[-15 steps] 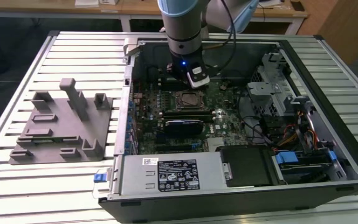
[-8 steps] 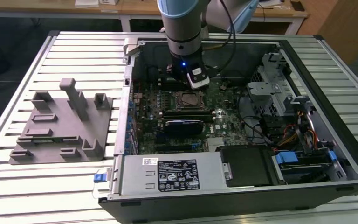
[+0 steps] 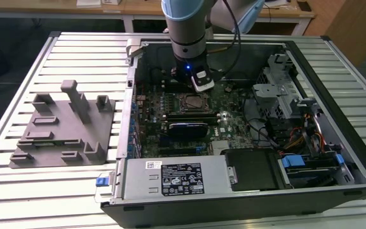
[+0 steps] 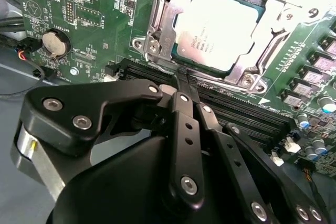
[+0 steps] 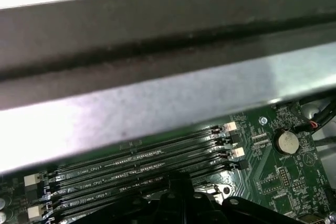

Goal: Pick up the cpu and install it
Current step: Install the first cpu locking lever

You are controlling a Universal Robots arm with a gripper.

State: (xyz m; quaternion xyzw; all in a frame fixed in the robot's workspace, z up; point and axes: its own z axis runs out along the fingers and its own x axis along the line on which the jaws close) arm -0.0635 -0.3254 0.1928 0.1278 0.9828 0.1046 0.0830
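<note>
A slatted metal table (image 3: 75,52) carries a grey moulded fixture (image 3: 65,126) beside an open computer case (image 3: 335,138) that reaches its near edge.

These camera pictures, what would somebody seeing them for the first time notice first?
Probably the open computer case lying on the slatted table, with the robot arm reaching down into it. In the second wrist view, the black gripper, fingers together and empty, sits just beside the cpu, whose silver top already lies in its socket under the metal frame. A grey moulded fixture lies at the exterior view's left.
</note>
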